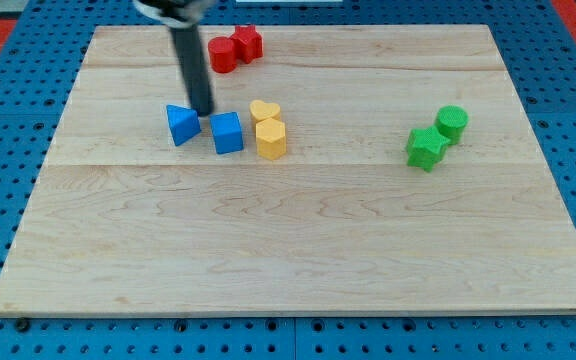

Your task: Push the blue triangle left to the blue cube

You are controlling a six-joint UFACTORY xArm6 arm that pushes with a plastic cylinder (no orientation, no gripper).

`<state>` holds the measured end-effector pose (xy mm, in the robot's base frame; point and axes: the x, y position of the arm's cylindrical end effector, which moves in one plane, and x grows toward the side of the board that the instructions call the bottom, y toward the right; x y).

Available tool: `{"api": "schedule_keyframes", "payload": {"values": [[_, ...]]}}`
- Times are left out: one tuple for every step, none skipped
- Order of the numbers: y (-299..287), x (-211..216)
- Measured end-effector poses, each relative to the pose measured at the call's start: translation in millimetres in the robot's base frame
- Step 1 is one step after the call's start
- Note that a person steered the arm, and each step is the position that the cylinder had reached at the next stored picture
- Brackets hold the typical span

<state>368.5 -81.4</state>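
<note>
The blue triangle [181,125] lies on the wooden board at the upper left of the middle. The blue cube [227,133] sits just to its right, with a small gap between them. My tip [204,111] is at the end of the dark rod, just above that gap, touching or nearly touching the triangle's upper right edge and close to the cube's top left corner.
A yellow heart [265,111] and a yellow hexagon [271,139] sit right of the cube. A red cylinder [222,54] and red star [247,42] lie near the top edge. A green star [425,147] and green cylinder [452,123] lie at the right.
</note>
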Motion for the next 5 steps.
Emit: {"api": "schedule_keyframes", "payload": {"values": [[-66.5, -5.3], [-83.1, -18.3], [-111.6, -23.7], [-121.1, 1.9], [-101.0, 23.8]]}}
